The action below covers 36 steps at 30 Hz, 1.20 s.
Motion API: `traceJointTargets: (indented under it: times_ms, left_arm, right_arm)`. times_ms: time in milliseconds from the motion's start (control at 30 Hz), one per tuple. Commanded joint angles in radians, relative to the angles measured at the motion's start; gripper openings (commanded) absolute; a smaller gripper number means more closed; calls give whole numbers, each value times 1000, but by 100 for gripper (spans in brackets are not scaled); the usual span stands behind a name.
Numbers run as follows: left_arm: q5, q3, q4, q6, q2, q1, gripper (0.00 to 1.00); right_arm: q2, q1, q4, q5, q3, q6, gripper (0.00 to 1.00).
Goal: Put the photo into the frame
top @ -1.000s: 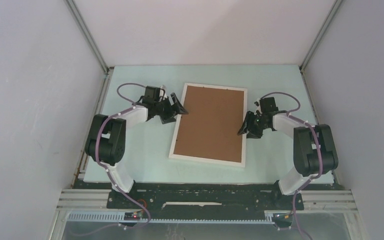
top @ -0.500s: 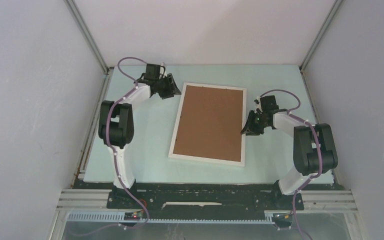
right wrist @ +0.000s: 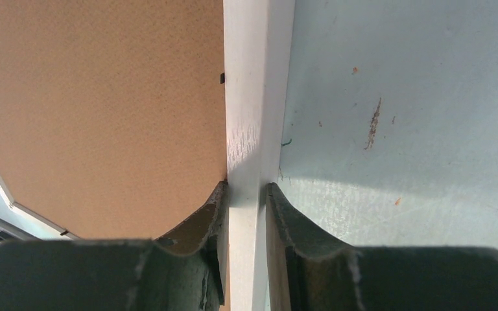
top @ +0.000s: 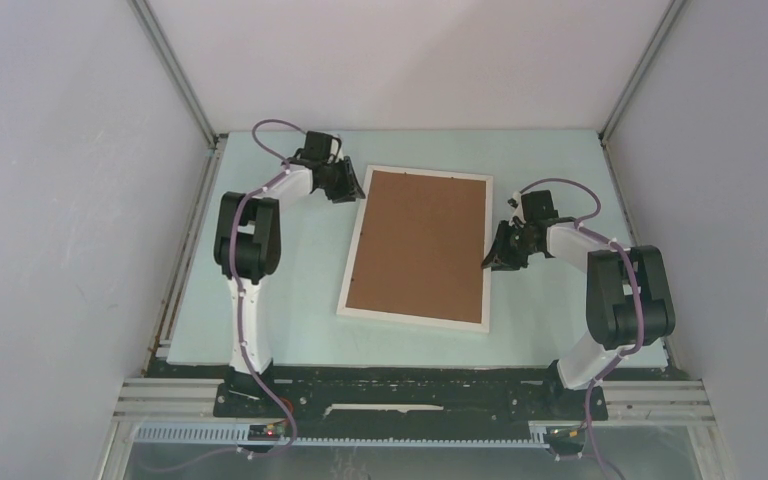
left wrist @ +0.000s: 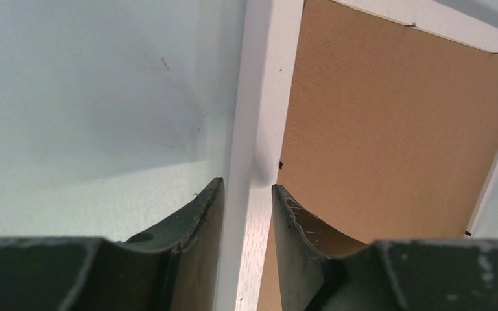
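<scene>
The white frame lies face down mid-table with the brown backing board set in it. The photo is not in view. My left gripper is at the frame's far left corner. In the left wrist view its fingers are narrowly open and straddle the left rail without clamping it. My right gripper is at the middle of the right side. In the right wrist view it is shut on the right rail, with both fingers against the rail.
The pale green table is enclosed by white walls at left, right and back. Black clips sit at the edge of the backing board. A black mounting bar runs along the near edge.
My left gripper has moved from the middle of the frame's left side up to its far left corner. My right gripper has closed onto the right rail and has stayed there.
</scene>
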Motion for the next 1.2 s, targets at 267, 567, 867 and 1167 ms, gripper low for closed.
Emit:
traceJointTargets:
  times_ms: [267,567,867,1167]
  left_arm:
    - [-25,76,0,14,45,-15,38]
    - [39,30,89,-58,43,19,41]
    - [13,63,28,-19,64,7,38]
    - [6,94,-15,14,87,-19,37]
  right_arm:
    - [22,12,69,-10,15,-25,1]
    - [17,13,69,-21,15,-25,1]
    - [14,18,69,-27,15,-26,1]
    - [8,20,69,-29,15,-26,1]
